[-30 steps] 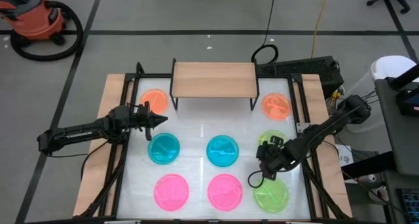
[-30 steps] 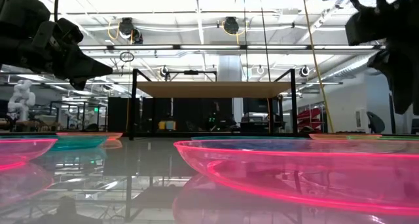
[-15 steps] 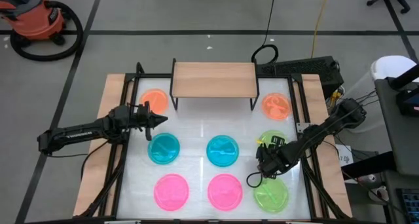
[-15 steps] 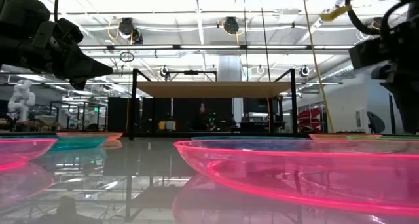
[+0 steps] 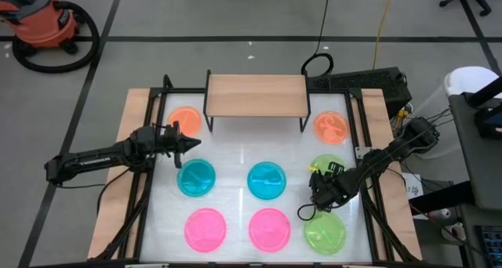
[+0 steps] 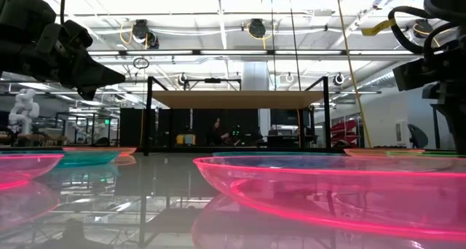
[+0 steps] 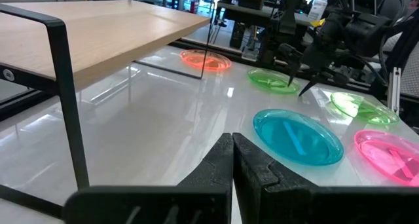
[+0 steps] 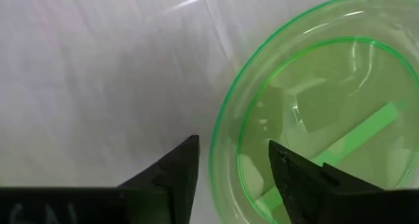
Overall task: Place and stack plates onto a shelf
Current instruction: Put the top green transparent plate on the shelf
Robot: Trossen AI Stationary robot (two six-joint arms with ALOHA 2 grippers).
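The right gripper (image 8: 229, 162) hangs over the rim of a round translucent lime-green plastic plate (image 8: 321, 122), fingers parted and empty, one inside the rim and one outside. This looks like the approach to a first pick: next it likely needs to drop and close on that rim. The light-wood shelf on black legs (image 5: 256, 95) stands bare, well apart beyond it. The left gripper (image 7: 232, 162) waits closed and empty near an orange plate (image 5: 187, 118).
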